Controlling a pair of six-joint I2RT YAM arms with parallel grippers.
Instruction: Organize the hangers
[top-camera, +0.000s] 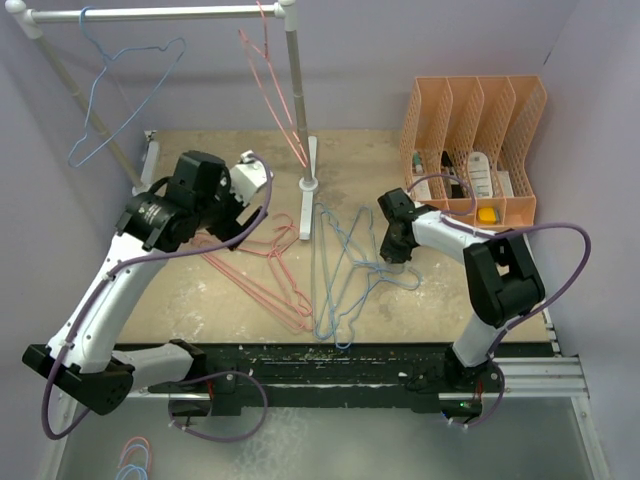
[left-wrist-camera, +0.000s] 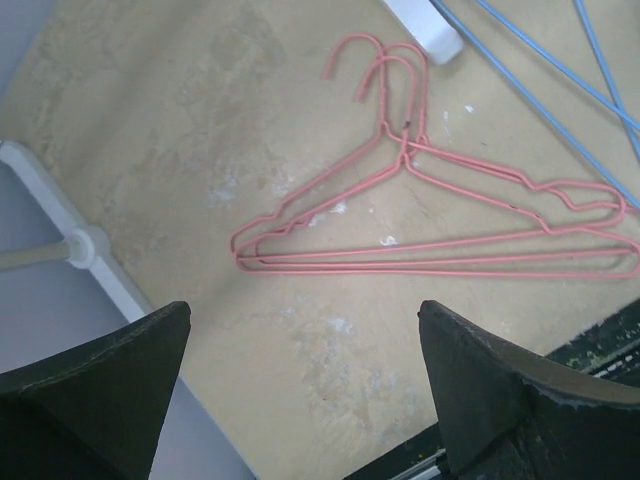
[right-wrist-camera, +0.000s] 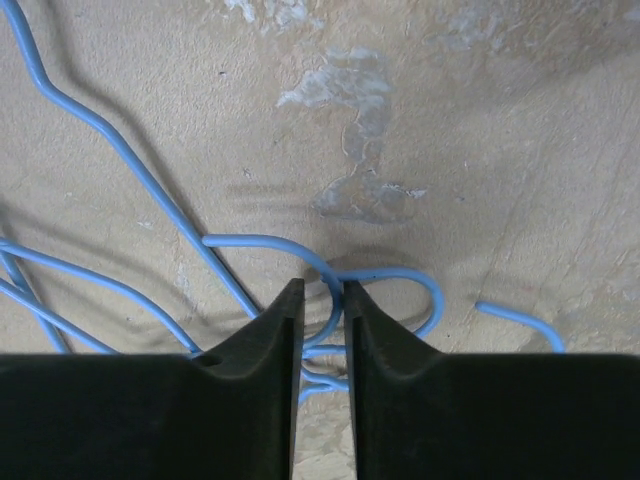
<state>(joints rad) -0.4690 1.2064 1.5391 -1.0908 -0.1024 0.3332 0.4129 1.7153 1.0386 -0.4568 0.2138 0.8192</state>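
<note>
Three pink hangers (top-camera: 265, 275) lie stacked on the table left of centre, and several light blue hangers (top-camera: 345, 270) lie tangled to their right. A blue hanger (top-camera: 100, 110) and pink hangers (top-camera: 275, 90) hang from the rack bar. My left gripper (top-camera: 235, 205) hovers wide open above the table, the pink hangers (left-wrist-camera: 440, 215) ahead of its fingers and nothing between them (left-wrist-camera: 305, 310). My right gripper (top-camera: 392, 250) is down at the blue hangers' hooks. Its jaws (right-wrist-camera: 322, 285) stand a narrow gap apart with a blue hook wire (right-wrist-camera: 400, 275) running between them, not visibly pinched.
The white pole rack (top-camera: 297, 100) stands at the back, its base (top-camera: 308, 185) near the table's middle and a foot bar (left-wrist-camera: 50, 195) at the left. An orange slotted file holder (top-camera: 470, 120) with small items stands back right. Purple walls close the sides.
</note>
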